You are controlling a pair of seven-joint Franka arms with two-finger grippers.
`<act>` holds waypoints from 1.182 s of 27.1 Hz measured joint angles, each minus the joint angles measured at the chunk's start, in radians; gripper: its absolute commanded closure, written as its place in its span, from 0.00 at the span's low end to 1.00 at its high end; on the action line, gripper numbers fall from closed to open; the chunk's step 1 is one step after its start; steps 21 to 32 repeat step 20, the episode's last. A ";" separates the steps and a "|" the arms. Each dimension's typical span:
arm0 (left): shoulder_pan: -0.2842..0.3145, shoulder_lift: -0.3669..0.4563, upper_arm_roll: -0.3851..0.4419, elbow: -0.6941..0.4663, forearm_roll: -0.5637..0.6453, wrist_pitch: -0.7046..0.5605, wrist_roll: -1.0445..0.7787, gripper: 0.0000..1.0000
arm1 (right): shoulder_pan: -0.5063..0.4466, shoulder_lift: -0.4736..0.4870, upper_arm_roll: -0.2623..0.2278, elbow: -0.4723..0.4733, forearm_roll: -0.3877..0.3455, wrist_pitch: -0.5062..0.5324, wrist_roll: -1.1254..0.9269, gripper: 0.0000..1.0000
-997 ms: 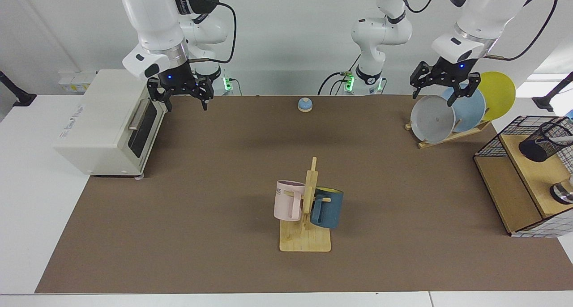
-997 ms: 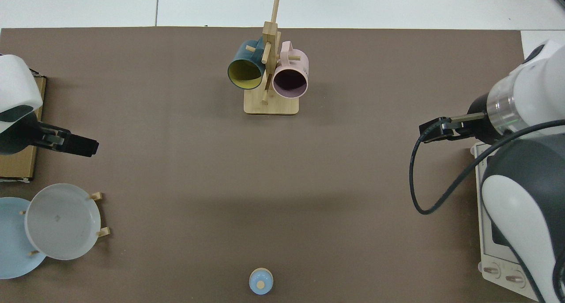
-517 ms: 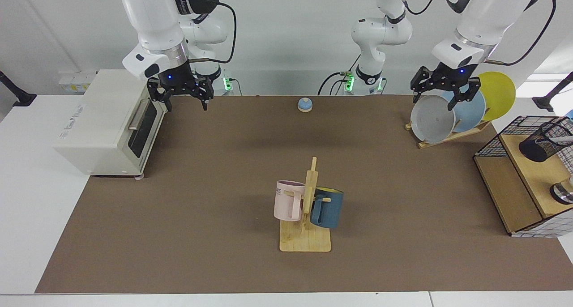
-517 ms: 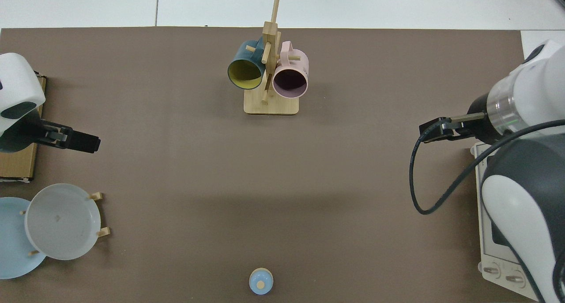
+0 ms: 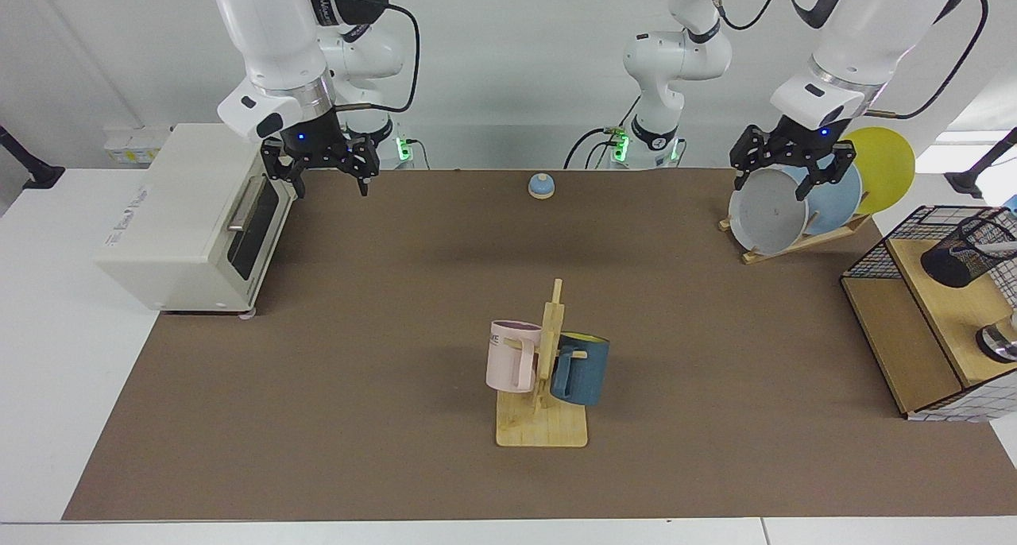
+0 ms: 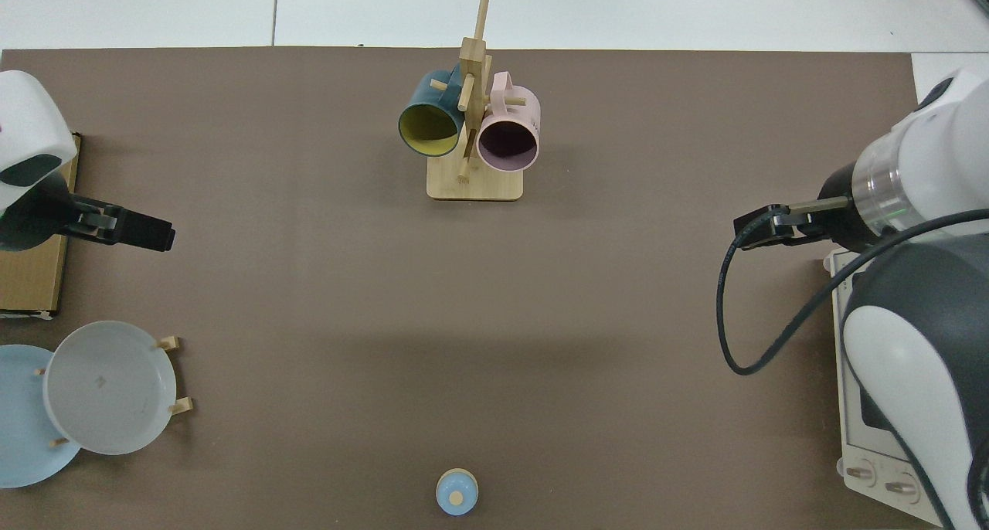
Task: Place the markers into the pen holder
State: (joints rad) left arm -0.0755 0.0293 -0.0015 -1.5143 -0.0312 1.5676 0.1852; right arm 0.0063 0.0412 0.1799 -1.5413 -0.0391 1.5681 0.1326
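Two mugs, pink [image 5: 512,356] and blue [image 5: 581,368], hang on one wooden stand [image 5: 543,426] at frame centre. Three plates sit in the rack [image 5: 801,241] upper right: grey, blue, yellow. My left gripper [image 5: 790,184] hangs open above the plates; my right gripper [image 5: 327,186] hangs open by the toaster oven [image 5: 187,215], upper left; its label is unreadable. Only the facing view shows the pen holder [image 5: 965,250], right edge, on the basket shelf [image 5: 914,346], with a marker [image 5: 999,249] poking out. One bell [image 5: 541,185] sits top centre.
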 measured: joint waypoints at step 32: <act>0.000 0.036 0.001 0.058 0.000 -0.037 -0.016 0.01 | 0.000 0.000 0.000 0.000 0.000 0.000 0.000 0.00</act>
